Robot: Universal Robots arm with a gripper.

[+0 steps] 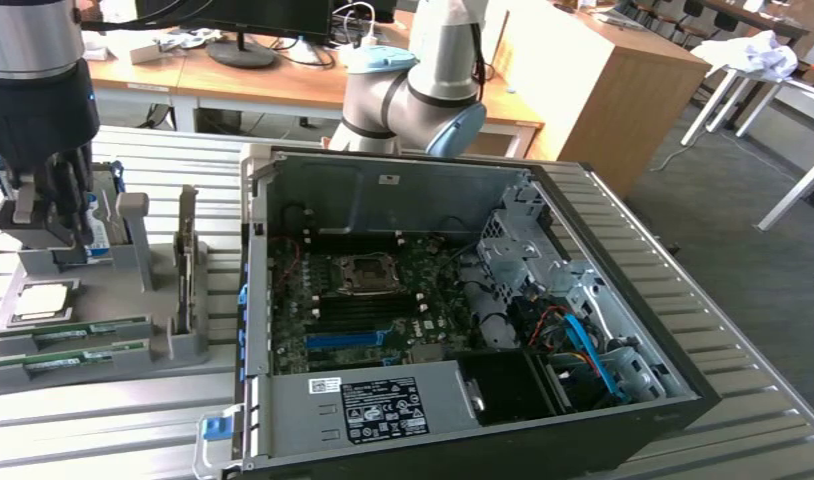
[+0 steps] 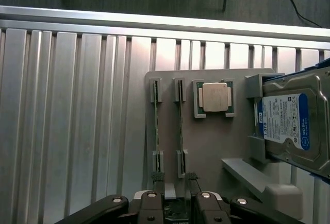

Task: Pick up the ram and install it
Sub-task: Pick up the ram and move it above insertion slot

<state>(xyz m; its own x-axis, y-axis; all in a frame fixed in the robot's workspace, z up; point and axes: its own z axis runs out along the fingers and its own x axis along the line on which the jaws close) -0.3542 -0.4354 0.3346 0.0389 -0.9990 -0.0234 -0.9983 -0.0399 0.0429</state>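
My pincer point(image 2: 174, 178) hangs partly open, holding nothing, above a grey tray point(image 2: 206, 147) — the ram point(image 2: 179, 126) stands edgewise in its slots. The hard drive point(image 2: 289, 121) label reads WD Blue. The exterior view adds the open computer case point(image 1: 380, 195).

On the slatted table point(image 1: 100, 430) the holder point(image 1: 180, 350) sits at the exterior view's left, with the computer case point(image 1: 380, 190) just beside it toward the right. In the holder, two ram sticks point(image 1: 74, 332) lie side by side in slots at the near edge. The processor point(image 1: 40, 300) lies behind them, and the hard drive point(image 1: 100, 225) stands upright behind that. My pincer point(image 1: 50, 235) hangs over the holder's far end, by the drive. The motherboard point(image 1: 367, 300) lies inside the case.
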